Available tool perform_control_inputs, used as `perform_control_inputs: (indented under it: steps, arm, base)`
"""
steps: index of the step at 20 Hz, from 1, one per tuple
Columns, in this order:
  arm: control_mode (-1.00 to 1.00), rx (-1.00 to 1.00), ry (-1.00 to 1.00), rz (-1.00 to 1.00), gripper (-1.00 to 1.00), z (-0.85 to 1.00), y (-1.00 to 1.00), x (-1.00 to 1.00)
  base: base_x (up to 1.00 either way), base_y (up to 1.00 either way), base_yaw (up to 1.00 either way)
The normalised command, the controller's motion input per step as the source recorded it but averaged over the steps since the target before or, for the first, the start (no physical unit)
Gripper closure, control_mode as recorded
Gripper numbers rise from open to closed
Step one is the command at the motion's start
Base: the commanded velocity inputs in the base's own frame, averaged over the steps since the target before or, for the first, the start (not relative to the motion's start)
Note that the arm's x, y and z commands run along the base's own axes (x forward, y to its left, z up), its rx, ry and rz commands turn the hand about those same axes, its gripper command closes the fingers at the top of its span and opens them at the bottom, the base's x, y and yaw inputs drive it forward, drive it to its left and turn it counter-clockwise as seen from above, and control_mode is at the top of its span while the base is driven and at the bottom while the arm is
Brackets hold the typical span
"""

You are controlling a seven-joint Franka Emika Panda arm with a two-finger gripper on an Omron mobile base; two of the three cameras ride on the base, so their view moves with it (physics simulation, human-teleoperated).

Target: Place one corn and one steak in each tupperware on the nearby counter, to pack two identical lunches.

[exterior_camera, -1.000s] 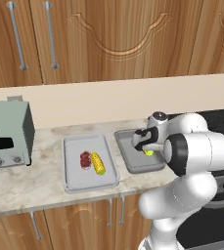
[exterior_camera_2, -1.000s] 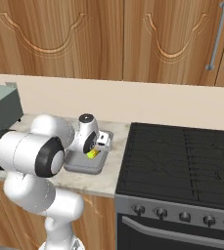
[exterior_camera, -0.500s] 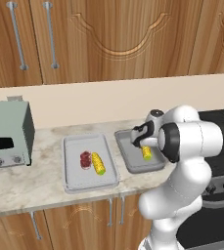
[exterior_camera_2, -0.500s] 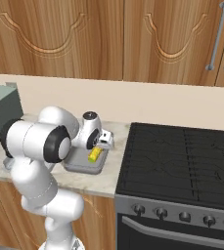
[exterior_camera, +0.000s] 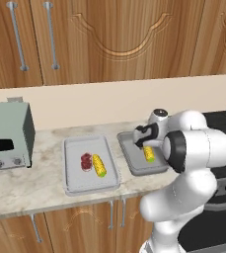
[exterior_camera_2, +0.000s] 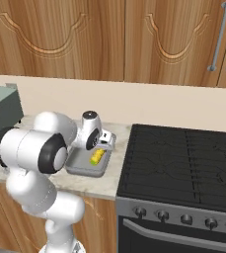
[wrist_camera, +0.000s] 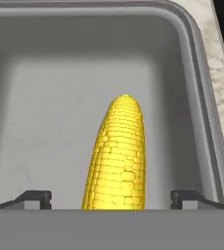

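A corn (wrist_camera: 117, 154) lies flat in the darker tray (wrist_camera: 45, 58), centre of the hand view, just let go. The hand (wrist_camera: 111, 197) hovers right over it, fingers now wide apart and empty. At centre left of the left base view, the paler tray (exterior_camera: 75, 185) on the worktop (exterior_camera: 25, 185) holds a steak (exterior_camera: 86, 161) beside another corn (exterior_camera: 100, 165). The darker tray likely still needs a steak.

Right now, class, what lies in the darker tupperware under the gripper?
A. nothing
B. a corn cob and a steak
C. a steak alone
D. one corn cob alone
D: the darker tupperware holds a single corn cob between the open gripper tips, with no steak visible beside it.
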Motion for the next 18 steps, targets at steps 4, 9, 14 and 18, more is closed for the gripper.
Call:
perform_control_inputs:
  steps: [4,9,14,18]
  arm:
    - [-1.00,0.00,-0.07,0.00,-1.00,0.81,0.00,-0.49]
    - [-1.00,0.00,-0.12,0.00,-1.00,0.98,0.00,-0.47]
    - [-1.00,0.00,-0.30,-0.02,-1.00,0.97,0.00,-0.63]
    - [-1.00,0.01,-0.21,-0.04,-1.00,0.94,0.00,-0.68]
  base:
    - [0.00,0.00,0.00]
    - [0.00,0.00,0.00]
    - [0.00,0.00,0.00]
    - [0.00,0.00,0.00]
